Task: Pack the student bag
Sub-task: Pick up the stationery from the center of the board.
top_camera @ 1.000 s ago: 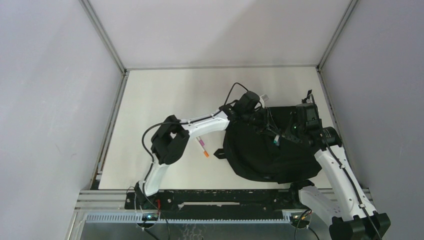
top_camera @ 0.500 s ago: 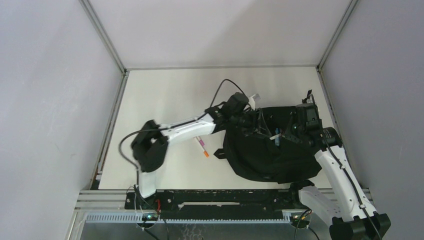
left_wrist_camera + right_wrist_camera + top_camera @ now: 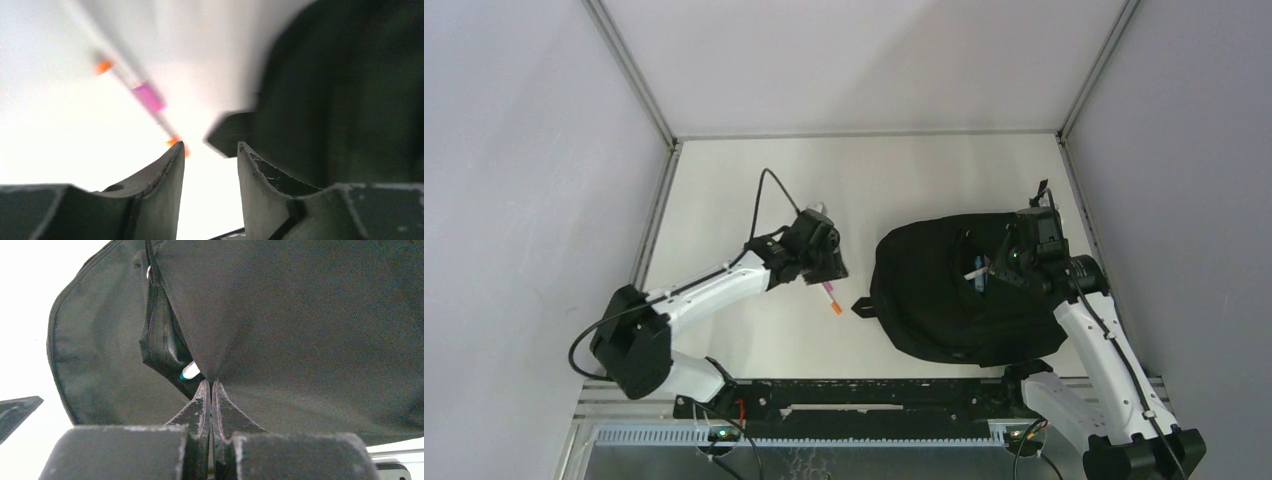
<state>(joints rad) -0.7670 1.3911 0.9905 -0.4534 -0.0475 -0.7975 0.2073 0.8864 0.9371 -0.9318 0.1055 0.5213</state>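
Observation:
The student bag (image 3: 954, 300) is a black backpack lying at the table's right, its pocket held open. My right gripper (image 3: 1004, 264) is shut on the fabric edge of the pocket opening; in the right wrist view (image 3: 210, 382) the jaws pinch the bag (image 3: 310, 325). A white and teal pen (image 3: 976, 273) pokes from the pocket (image 3: 190, 370). My left gripper (image 3: 828, 266) is open and empty, left of the bag, just above two pens, one with a pink cap and one with orange ends. The left wrist view shows those pens (image 3: 146, 96) ahead of the open gripper (image 3: 210, 146).
A black strap tab (image 3: 861, 306) sticks out from the bag's left side toward the pens, also in the left wrist view (image 3: 230, 140). Metal rails (image 3: 654, 240) border the white table on the left, back and right.
My left arm has pulled out of the bag's opening and swung left, ending above the pens on the table. The right gripper keeps its hold on the bag.

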